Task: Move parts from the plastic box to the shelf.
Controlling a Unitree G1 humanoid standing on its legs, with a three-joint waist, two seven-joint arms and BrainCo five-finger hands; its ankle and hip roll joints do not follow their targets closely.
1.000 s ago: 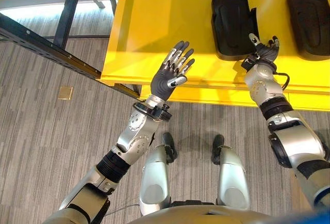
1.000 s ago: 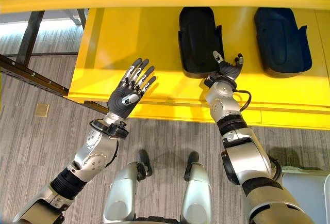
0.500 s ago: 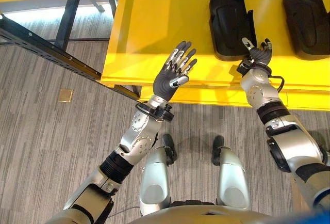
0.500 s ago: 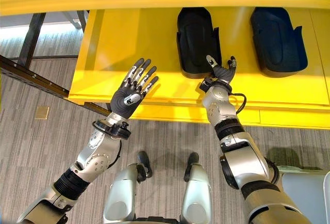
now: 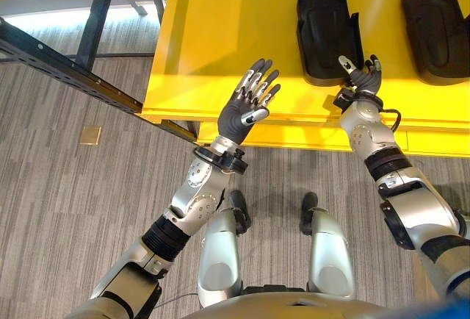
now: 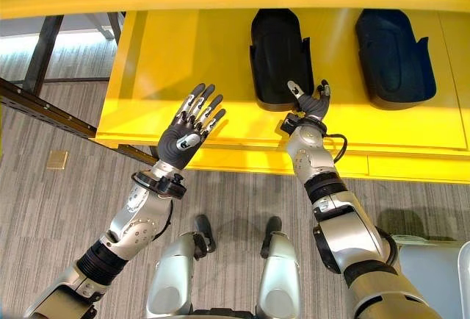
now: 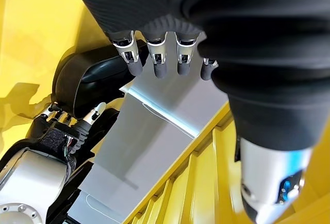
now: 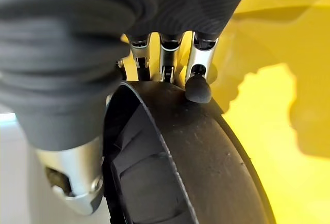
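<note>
Right hand (image 6: 312, 104), fingers spread and seemingly just touching, slides across the near end of the black part (image 6: 276, 56) on the yellow shelf (image 6: 183, 54); left hand (image 6: 187, 129) hovers open, idle.

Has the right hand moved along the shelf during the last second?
Yes. The right hand has shifted towards the robot's left along the yellow shelf, across the near end of the black part.

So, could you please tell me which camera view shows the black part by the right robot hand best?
The right eye view: the black part lies whole on the yellow shelf, with the right robot hand at its near end. The left eye view matches; wrist views show portions.
</note>
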